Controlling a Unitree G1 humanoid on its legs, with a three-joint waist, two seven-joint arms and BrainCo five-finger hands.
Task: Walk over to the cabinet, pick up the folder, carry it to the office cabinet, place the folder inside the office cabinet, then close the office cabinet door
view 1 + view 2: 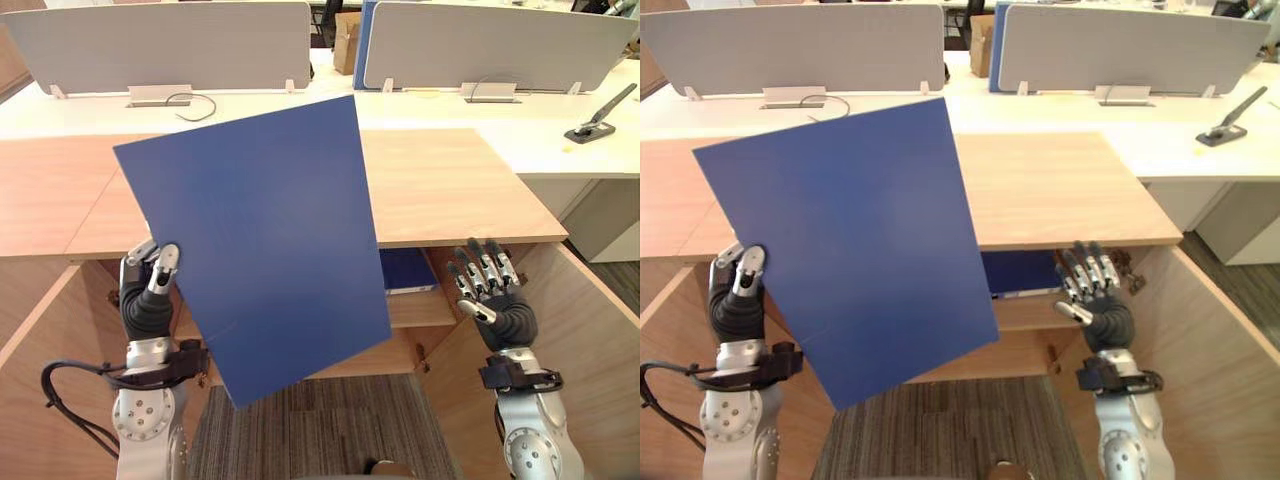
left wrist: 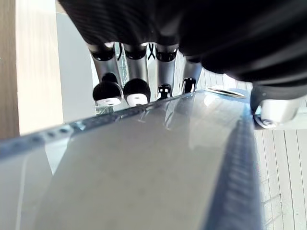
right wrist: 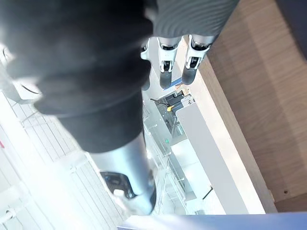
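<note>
Placing step, folder not in yet. blue folder (image 1: pixel 260 240) is up in front of the open office cabinet (image 1: pixel 450 190), tilted, its upper corner over the cabinet top and its lower corner hanging down in front of the opening. left hand (image 1: pixel 150 290) is clamped on the folder's left edge: thumb on the near face, fingers behind; the left wrist view shows the same pinch across the edge. right hand (image 1: pixel 490 290) is empty, fingers straight and slightly apart, just in front of the shelf (image 1: pixel 420 308) on the right side. left door (image 1: pixel 50 370) and right door (image 1: pixel 585 340) both stand swung out. A second blue file (image 1: pixel 408 270) already lies on the shelf, right part. My read of how to do it well: lower and level the folder first so its top corner gets under the front lip (image 1: pixel 470 240), then feed it in edge-first towards the free left part of the shelf, not onto the second file. One-edge pinch on a large flat sheet looks likely to swing or slip, so go slow; the right hand could steady the free edge. Let go only once it rests on the shelf, and check no corner sticks out before the doors are closed.
</note>
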